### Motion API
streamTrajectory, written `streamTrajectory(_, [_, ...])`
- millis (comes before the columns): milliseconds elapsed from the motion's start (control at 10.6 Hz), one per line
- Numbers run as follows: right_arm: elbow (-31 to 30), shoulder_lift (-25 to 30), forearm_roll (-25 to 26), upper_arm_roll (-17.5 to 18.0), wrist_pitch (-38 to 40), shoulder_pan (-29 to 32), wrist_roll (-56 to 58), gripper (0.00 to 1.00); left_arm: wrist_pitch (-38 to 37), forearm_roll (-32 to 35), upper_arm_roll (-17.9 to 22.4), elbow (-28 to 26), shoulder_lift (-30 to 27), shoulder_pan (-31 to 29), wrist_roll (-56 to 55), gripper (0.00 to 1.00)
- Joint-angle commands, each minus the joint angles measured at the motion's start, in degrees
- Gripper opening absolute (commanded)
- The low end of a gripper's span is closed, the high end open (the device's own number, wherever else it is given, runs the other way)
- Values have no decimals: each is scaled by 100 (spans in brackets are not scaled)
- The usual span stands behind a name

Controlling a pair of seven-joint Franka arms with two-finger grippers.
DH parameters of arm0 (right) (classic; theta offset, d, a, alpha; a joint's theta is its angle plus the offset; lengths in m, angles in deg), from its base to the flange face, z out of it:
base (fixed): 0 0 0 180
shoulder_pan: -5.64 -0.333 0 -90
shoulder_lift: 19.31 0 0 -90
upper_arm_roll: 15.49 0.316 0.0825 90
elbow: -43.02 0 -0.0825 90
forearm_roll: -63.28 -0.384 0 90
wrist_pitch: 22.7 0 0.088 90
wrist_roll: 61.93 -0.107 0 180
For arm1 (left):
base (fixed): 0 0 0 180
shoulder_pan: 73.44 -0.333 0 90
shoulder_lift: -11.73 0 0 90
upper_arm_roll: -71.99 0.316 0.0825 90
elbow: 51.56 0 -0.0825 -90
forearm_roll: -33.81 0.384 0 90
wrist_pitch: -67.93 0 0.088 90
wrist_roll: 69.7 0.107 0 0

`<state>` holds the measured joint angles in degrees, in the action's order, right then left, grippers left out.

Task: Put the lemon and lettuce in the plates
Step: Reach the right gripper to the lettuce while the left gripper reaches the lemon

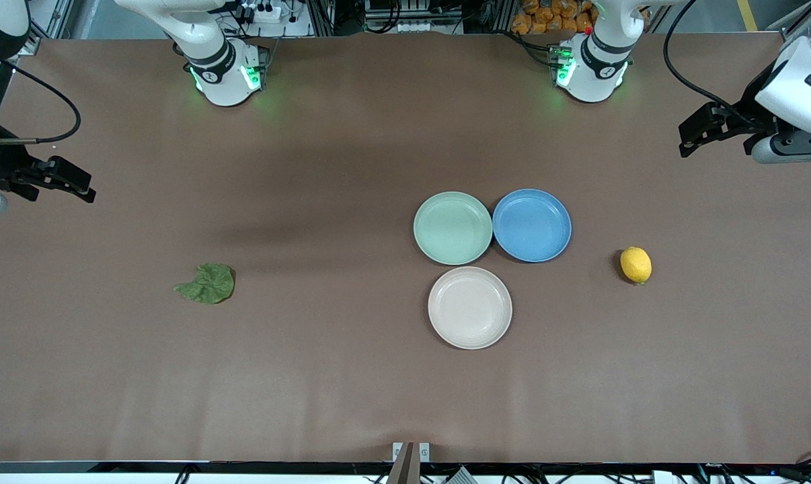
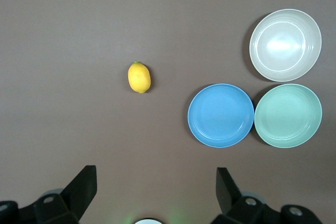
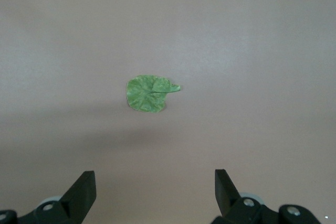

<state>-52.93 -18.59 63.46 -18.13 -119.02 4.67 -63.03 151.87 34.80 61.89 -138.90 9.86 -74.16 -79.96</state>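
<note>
At the surface's (image 1: 352,376) ends, left pincer (image 2: 156,184) and right pincer (image 3: 155,184) hang wide open, empty; lemon (image 1: 635,264) and lettuce (image 1: 207,283) lie well apart from the plates (image 1: 452,227), unpicked.

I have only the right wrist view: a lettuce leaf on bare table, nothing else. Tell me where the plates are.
Observer: Three plates sit together toward the left arm's end of the table: the mint green plate, a blue plate beside it, and the beige plate nearer the front camera.
Operator: Report the lemon.
Observer: The lemon lies on the table past the blue plate, toward the left arm's end, touching no plate.
Operator: Give me the left gripper.
Observer: The left gripper hangs open over bare table at its end, holding nothing.
Operator: Place my lettuce against the plates.
Observer: The lettuce lies well apart from them, toward the right arm's end; the right gripper is open too.
</note>
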Motion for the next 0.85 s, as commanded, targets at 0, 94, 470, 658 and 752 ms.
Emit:
streamTrajectory(0, [-65,16,-97,10,-89,18,4,100,-124,77,-19,121,38,-7,129,100])
streamTrajectory(94, [-65,25,-97,10,-72,18,4,100,-124,77,-27,129,56,-7,121,100])
streamTrajectory(470, [-56,25,-97,10,-115,44,4,100,-124,68,43,279,240,-7,147,100])
streamTrajectory(658, [-291,-45,-97,10,-464,44,-5,100,-124,112,43,270,416,19,156,100])
streamTrajectory(752, [-441,-193,-97,10,-719,35,-49,100,-115,129,52,235,503,2,147,100])
